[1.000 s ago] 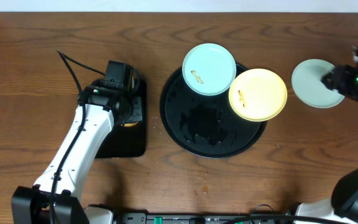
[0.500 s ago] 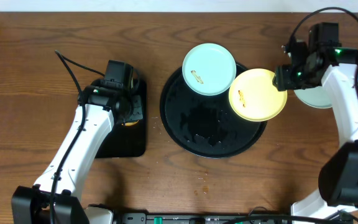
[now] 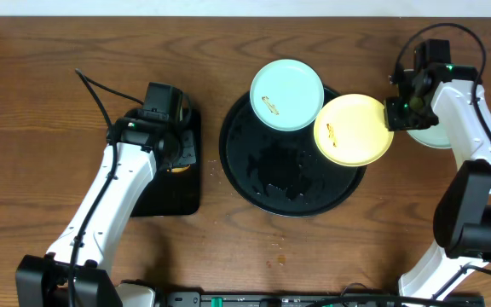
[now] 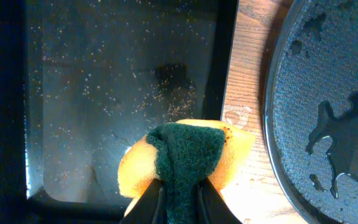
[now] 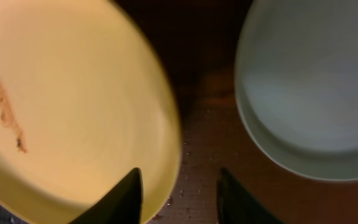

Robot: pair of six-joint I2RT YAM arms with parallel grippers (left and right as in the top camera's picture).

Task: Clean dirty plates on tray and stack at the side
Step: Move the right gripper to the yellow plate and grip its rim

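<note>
L fingers (image 4: 146, 208) pinched narrow on sponge (image 4: 185, 152), parked over rectangular tray (image 4: 92, 93), prob. waiting for a plate. R fingers (image 5: 120, 199) apart, straddling yellow plate (image 3: 354, 130) rim where it overhangs round tray (image 3: 258, 183); not clamped, likely going for an edge grip. Yellow smeared. Aqua plate (image 3: 287, 94) smeared too, on tray's far rim. Third plate (image 3: 431, 136) on worktop (image 3: 49, 60), part hidden by R arm, blurred in wrist view.

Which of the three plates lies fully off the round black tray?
The aqua plate on the bare wood at the far right. The other aqua plate and the yellow plate both overlap the tray.
</note>
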